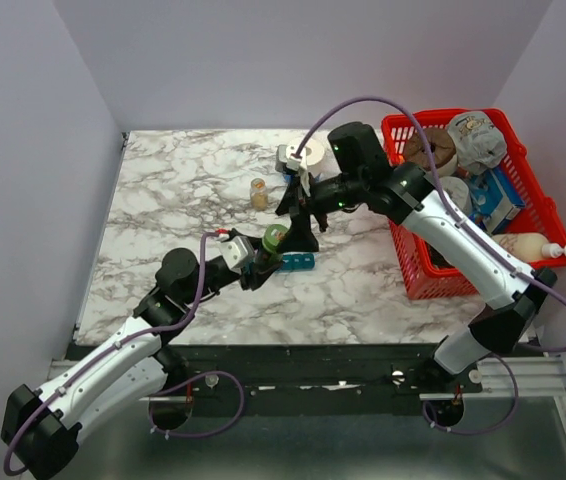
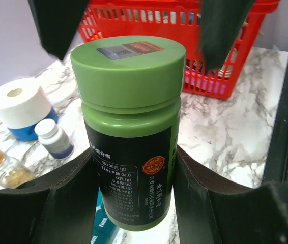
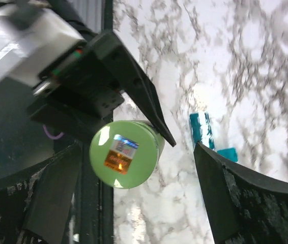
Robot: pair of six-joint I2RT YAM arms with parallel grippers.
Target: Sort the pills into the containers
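My left gripper (image 1: 261, 264) is shut on a green bottle (image 1: 275, 238) with a black label, held upright well above the marble table. In the left wrist view the bottle (image 2: 131, 132) fills the gap between my fingers (image 2: 220, 203). My right gripper (image 3: 139, 201) hangs open over the green cap (image 3: 126, 160), its fingers (image 2: 57, 25) standing apart on either side without touching it. The teal containers strip (image 1: 296, 262) lies on the table below the bottle, and its end (image 2: 103, 229) shows under the bottle. No loose pills are in view.
A red mesh basket (image 1: 418, 270) full of packages stands at the right. A small amber jar (image 1: 259, 193), a white roll on a blue base (image 2: 19, 104) and a small white bottle (image 2: 55, 138) stand behind the strip. The table's near edge (image 3: 108, 61) is close.
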